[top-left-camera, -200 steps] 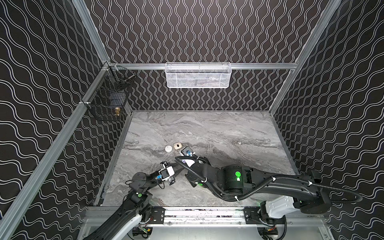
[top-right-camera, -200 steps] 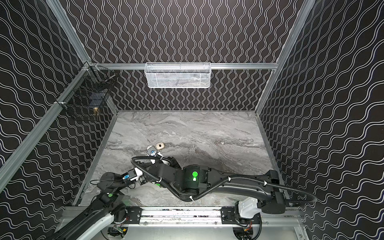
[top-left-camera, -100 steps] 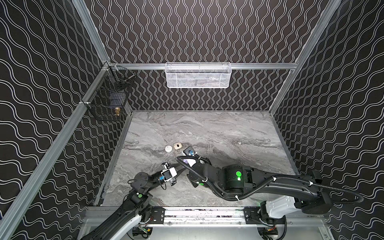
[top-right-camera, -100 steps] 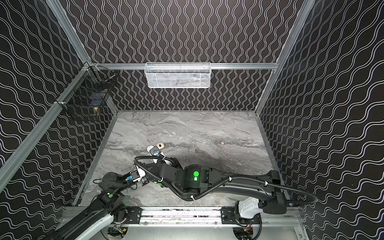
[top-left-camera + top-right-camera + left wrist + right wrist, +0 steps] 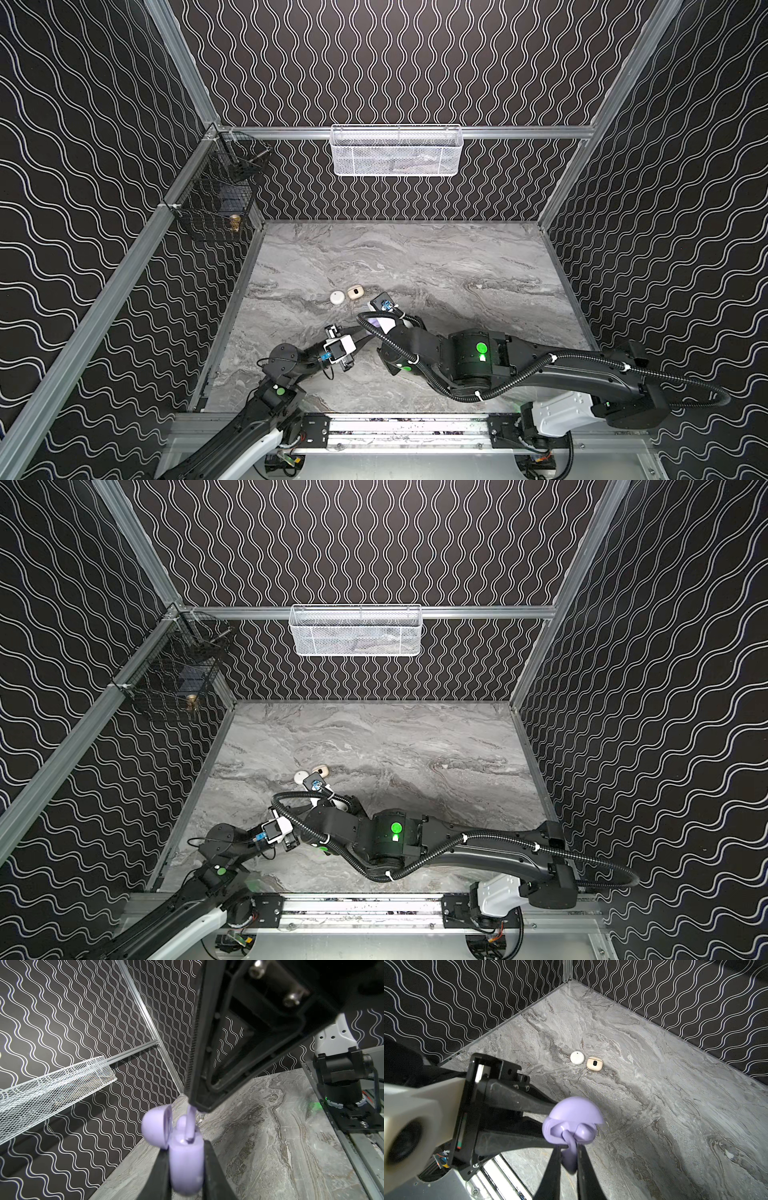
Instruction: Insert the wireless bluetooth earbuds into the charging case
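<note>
My left gripper (image 5: 186,1146) is shut on the body of a lavender charging case (image 5: 186,1165), held above the table with its domed lid (image 5: 155,1126) swung open. My right gripper (image 5: 569,1148) is shut on the bulb end of a lavender earbud (image 5: 570,1157). The earbud's stem (image 5: 190,1126) points down with its tip at the case's near slot. Another lavender earbud (image 5: 584,1130) sits in the case's other slot. In both top views the right wrist covers the case and the earbuds.
A round white case (image 5: 337,297) and a beige case (image 5: 354,292) lie shut on the marble table (image 5: 457,266), just behind the grippers. A white mesh basket (image 5: 395,149) hangs on the back wall. A black wire basket (image 5: 216,199) hangs at the left.
Both wrists have drifted a little to the right together. Neither grip has changed.
</note>
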Robot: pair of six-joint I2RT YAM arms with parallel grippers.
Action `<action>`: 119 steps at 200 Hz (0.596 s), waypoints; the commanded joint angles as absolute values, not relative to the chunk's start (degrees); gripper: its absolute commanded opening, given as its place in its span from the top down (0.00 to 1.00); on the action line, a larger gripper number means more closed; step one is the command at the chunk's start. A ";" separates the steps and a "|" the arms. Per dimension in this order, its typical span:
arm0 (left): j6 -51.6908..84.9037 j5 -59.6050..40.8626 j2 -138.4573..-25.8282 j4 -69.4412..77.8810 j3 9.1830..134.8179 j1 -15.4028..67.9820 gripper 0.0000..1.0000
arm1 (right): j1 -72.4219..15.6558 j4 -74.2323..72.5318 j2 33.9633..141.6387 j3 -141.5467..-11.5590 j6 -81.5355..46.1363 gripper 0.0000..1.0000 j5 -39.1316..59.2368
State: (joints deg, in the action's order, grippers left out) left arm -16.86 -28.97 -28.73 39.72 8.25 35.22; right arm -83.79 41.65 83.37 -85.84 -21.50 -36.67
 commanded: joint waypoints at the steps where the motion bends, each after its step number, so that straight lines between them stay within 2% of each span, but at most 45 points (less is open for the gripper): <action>1: -17.77 -29.69 -29.08 42.48 9.05 35.46 1.00 | -83.60 43.50 83.35 -85.71 -22.19 1.00 -37.97; 119: -18.94 -30.05 -28.32 42.50 8.71 36.71 1.00 | -80.90 38.38 84.72 -84.48 -21.26 1.00 -34.38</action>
State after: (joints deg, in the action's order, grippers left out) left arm -18.33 -27.42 -29.15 38.76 8.73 36.38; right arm -81.93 40.12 84.51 -85.06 -21.37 -33.82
